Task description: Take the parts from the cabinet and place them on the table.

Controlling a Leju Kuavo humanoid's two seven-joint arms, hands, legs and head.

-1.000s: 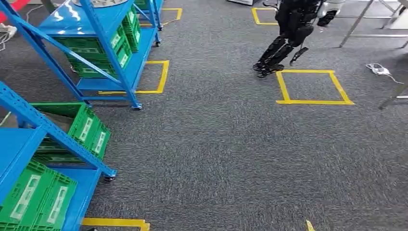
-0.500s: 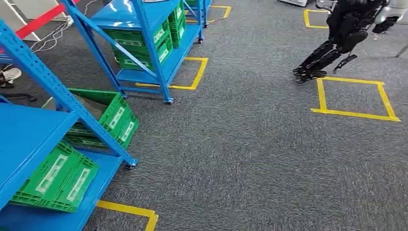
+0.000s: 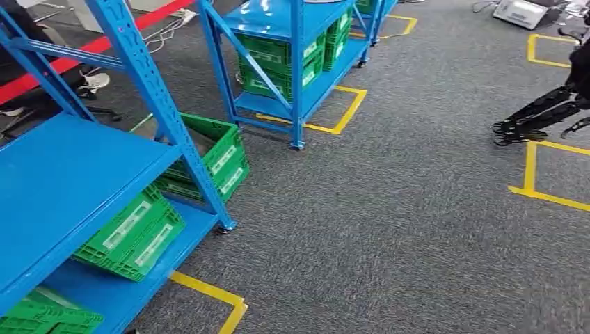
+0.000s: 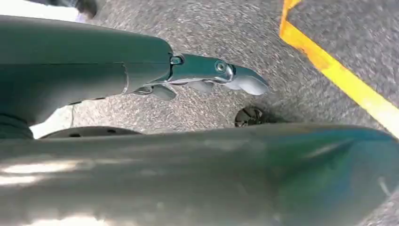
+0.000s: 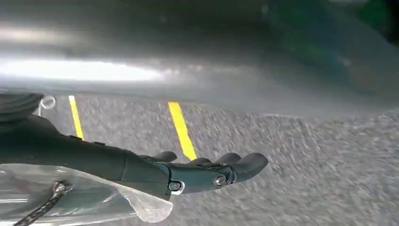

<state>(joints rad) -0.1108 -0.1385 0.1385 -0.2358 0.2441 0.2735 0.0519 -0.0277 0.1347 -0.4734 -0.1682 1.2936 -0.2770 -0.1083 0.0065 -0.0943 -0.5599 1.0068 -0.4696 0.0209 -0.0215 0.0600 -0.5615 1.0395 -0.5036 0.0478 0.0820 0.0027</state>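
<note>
Right wrist view: a clear plastic bag (image 5: 94, 197), with a black cord (image 5: 42, 207) showing through it, lies against the underside of my right hand (image 5: 188, 172). The fingers there reach out nearly straight and close together. I cannot tell whether the hand grips the bag or what the bag contains.

Left wrist view: my left hand (image 4: 207, 77) hangs over the grey carpet (image 4: 211, 28) near a strip of yellow tape (image 4: 339, 75), fingers stretched out and holding nothing.

Head view: the nearest blue rack (image 3: 69, 174) stands to my left. Two green crates (image 3: 132, 233) sit side by side on its bottom shelf, and another green crate (image 3: 216, 156) sits just behind its front post. A second blue rack (image 3: 296, 69) stands farther off with more green crates stacked on it. To the far right, the black legs of another robot (image 3: 536, 118) stand at the edge of a taped square.
</note>
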